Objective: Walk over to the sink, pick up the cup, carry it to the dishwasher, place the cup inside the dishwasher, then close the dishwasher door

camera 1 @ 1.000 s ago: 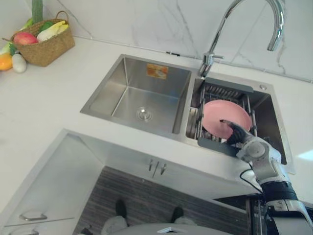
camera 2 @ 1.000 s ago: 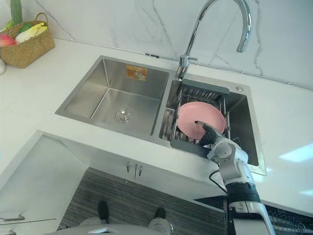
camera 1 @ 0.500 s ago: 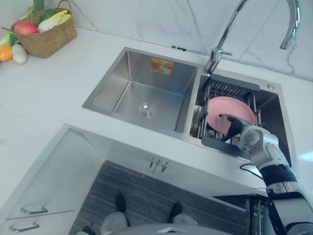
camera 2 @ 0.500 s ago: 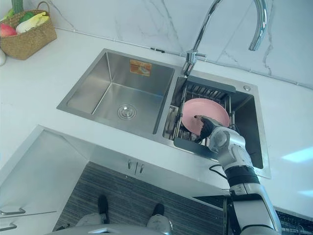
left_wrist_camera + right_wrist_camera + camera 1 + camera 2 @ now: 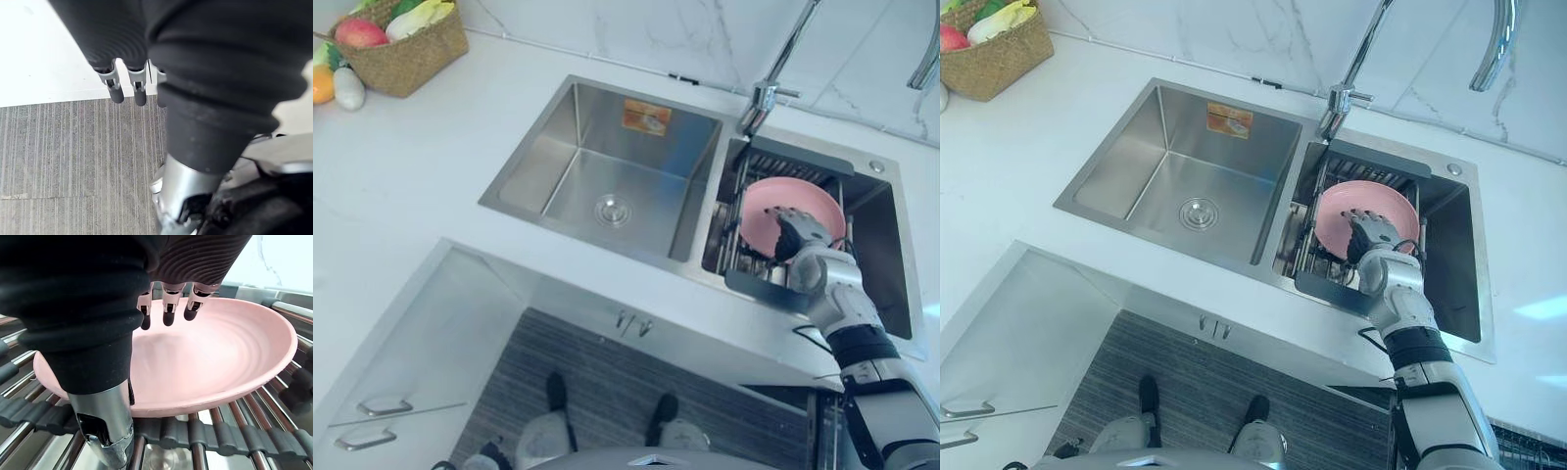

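right wrist view: right hand (image 5: pixel 167 303) open over the pink dish (image 5: pixel 215 362), nothing gripped yet.
fingers hang relaxed above its hollow, thumb by the near rim; the dish rests tilted on the rack (image 5: pixel 220 435) in the sink's right basin (image 5: pixel 1451 284). you should pinch the rim firmly, then lift clear of the bars. left hand (image 5: pixel 128 84) hangs open, idle.

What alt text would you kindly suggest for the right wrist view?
The right hand reaches open fingers over a shallow pink plate without gripping it. The plate lies on a drying rack of metal bars with dark sleeves.
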Controlling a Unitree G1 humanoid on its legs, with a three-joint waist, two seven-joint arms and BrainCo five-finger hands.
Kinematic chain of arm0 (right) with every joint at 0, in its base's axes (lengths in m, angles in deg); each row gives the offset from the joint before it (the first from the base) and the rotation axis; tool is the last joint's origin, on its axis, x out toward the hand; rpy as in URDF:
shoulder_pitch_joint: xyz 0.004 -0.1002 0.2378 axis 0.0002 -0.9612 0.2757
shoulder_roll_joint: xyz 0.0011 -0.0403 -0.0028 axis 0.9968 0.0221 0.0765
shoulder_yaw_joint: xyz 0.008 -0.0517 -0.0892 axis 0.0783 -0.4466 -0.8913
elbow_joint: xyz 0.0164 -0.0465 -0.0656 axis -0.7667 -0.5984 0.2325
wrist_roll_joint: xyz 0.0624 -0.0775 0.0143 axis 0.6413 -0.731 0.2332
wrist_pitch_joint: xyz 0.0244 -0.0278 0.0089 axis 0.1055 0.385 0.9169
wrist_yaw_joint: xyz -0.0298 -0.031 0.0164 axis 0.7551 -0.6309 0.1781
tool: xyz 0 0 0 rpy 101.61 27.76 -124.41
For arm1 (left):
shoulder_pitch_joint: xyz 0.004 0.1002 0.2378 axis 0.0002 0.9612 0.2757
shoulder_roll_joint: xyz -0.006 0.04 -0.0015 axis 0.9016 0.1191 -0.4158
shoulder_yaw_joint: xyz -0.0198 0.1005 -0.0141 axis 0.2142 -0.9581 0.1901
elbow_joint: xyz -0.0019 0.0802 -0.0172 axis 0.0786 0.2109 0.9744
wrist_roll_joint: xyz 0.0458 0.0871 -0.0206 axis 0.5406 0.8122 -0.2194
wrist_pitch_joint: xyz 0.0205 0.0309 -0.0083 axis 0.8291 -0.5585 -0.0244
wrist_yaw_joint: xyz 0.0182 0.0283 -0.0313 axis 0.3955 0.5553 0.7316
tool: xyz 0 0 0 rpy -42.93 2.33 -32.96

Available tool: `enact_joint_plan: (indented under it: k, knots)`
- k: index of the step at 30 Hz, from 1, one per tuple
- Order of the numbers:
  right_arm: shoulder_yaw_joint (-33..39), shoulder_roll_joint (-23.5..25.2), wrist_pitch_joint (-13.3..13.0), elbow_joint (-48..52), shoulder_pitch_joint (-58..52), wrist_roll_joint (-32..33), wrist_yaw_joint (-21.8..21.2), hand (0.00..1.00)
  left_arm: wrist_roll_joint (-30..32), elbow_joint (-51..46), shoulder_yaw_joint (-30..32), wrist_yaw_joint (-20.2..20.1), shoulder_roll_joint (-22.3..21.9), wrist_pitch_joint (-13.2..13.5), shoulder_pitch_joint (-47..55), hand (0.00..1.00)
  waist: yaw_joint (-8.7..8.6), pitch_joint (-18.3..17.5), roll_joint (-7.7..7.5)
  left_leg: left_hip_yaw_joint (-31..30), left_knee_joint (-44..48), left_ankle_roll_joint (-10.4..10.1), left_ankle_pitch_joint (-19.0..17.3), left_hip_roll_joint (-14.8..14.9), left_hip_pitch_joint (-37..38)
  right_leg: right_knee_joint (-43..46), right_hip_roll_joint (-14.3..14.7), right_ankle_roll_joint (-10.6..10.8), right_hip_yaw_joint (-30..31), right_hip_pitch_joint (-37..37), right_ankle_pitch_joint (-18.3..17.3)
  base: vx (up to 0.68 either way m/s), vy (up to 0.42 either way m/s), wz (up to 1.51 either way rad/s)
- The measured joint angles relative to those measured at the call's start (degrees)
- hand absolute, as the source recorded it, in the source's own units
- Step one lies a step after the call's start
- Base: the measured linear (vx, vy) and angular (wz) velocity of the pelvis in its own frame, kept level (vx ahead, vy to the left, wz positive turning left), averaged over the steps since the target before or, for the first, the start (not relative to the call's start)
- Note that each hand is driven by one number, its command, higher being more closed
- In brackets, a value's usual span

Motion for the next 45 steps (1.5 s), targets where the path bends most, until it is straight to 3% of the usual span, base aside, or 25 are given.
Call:
enact_joint_plan:
  k: [6,23,30,35,39,45]
  knots:
    - [2.06,2.50,-1.08,2.27,-2.54,0.06,7.34,0.00,-1.08,-0.01,-0.17,0.34,0.03,-0.02,-0.28,0.00,0.03,0.17,0.17,0.27,1.26,0.01,-0.21,0.11,-1.44,1.86,-0.45,0.10,0.32,-1.69,-0.63,0.01,-0.005,0.00]
    - [3.82,2.77,-6.26,3.38,-4.81,2.07,16.78,0.00,-1.96,0.01,-0.67,0.83,0.08,-0.02,-0.81,0.00,0.01,1.21,0.63,0.35,2.34,-0.19,-0.84,0.44,-2.09,3.46,-0.61,-0.11,0.45,-2.58,-1.74,0.00,0.000,0.00]
    - [6.32,2.77,-6.34,4.36,-5.14,5.06,27.74,0.00,-2.99,0.00,-0.73,1.56,-0.23,0.31,-0.90,0.00,0.11,1.70,1.40,0.16,3.09,-0.13,-1.00,0.51,-2.80,3.70,-0.69,-0.12,0.39,-2.92,-1.73,0.00,0.000,0.00]
    - [7.02,2.63,-7.61,3.53,-4.05,8.02,33.15,0.00,-2.98,0.07,-0.82,1.57,-0.38,0.36,-0.90,0.00,-0.24,2.11,1.75,-0.41,3.09,-0.11,-0.98,0.47,-2.95,3.91,-0.75,-0.14,0.32,-3.10,-1.73,0.00,0.000,0.00]
    - [7.02,2.26,-8.61,2.11,-3.50,8.02,34.22,0.00,-2.99,0.08,-1.01,1.56,-0.34,0.36,-0.96,0.00,-0.28,2.11,1.75,-0.45,3.09,-0.09,-0.96,0.42,-2.95,4.07,-0.83,-0.14,0.32,-3.10,-1.72,0.00,0.000,0.00]
    - [7.46,2.20,-7.78,1.89,-3.51,8.03,35.18,0.00,-2.99,0.08,-1.80,1.57,-0.09,0.53,-1.14,0.00,-0.18,2.16,1.84,-0.45,3.05,-0.06,-0.93,0.38,-2.97,4.14,-0.91,-0.14,0.27,-3.11,-1.73,0.00,0.000,0.00]
